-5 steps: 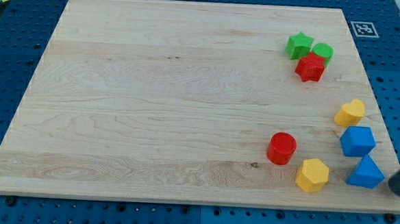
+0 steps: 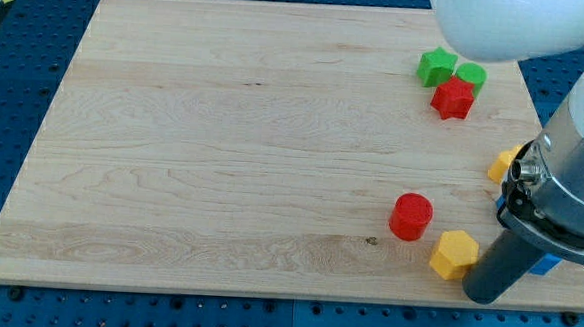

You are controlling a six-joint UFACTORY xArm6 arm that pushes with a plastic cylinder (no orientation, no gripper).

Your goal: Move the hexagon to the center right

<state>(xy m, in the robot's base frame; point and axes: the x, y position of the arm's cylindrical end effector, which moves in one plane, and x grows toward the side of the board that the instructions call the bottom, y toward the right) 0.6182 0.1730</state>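
Note:
The yellow hexagon (image 2: 454,254) lies on the wooden board (image 2: 243,141) near its bottom right corner. My tip (image 2: 482,294) stands just to the lower right of the hexagon, close to it or touching it; I cannot tell which. The arm above the tip covers the board's right side. A red cylinder (image 2: 410,216) lies just to the upper left of the hexagon.
A green star (image 2: 436,66), a green cylinder (image 2: 472,75) and a red star (image 2: 453,98) cluster at the upper right. A yellow block (image 2: 500,164) peeks out left of the arm. A sliver of a blue block (image 2: 544,264) shows under the arm; other blue blocks are hidden.
The arm has swung in from the right edge toward the left. The tip now stands beside the yellow hexagon. The arm now hides the blue blocks. The hexagon has barely moved.

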